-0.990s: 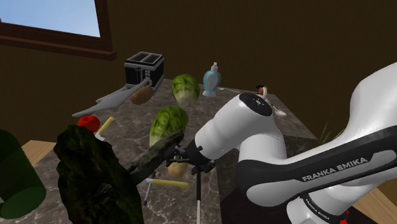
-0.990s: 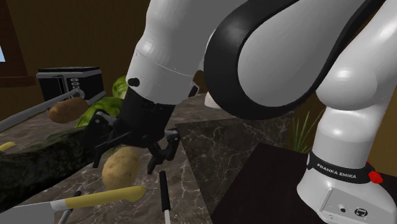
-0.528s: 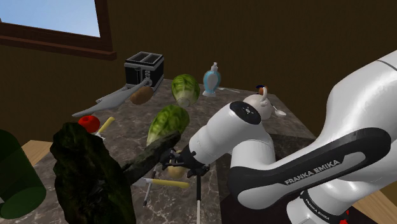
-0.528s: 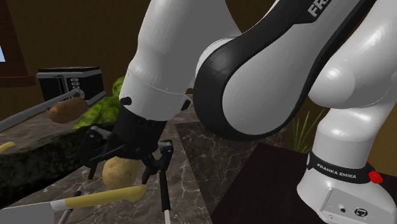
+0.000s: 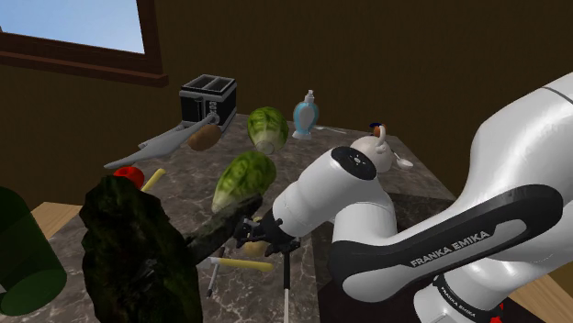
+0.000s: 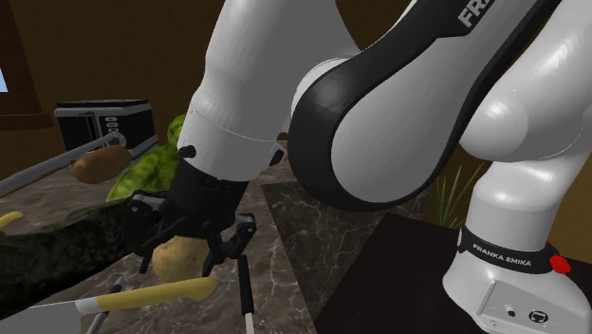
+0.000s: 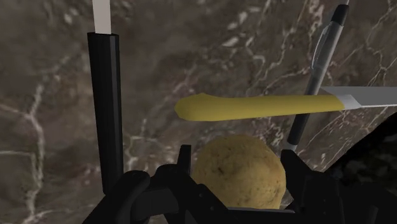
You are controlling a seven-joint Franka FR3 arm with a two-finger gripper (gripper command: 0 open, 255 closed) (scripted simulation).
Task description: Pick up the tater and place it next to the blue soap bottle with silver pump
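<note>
Low at the near end of the marble counter, the gripper seems clamped on one pale potato, a finger against either side; the potato's underside is hidden. Just nearer the camera lie one yellow-handled knife and one black-handled tool, both cut off. Farther on are two lettuces, the near lettuce and the far lettuce. Farthest are a second, browner potato beside one toaster, and one blue soap bottle, well apart from the gripper.

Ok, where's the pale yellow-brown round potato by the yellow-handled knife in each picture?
Shoulder view: the pale yellow-brown round potato is low and just left of centre, at the black gripper.
Second exterior view: lower left, at the gripper, above the knife handle.
Wrist view: between the gripper and the knife handle.
Shared landmark: the yellow-handled knife lying right beside it.
</note>
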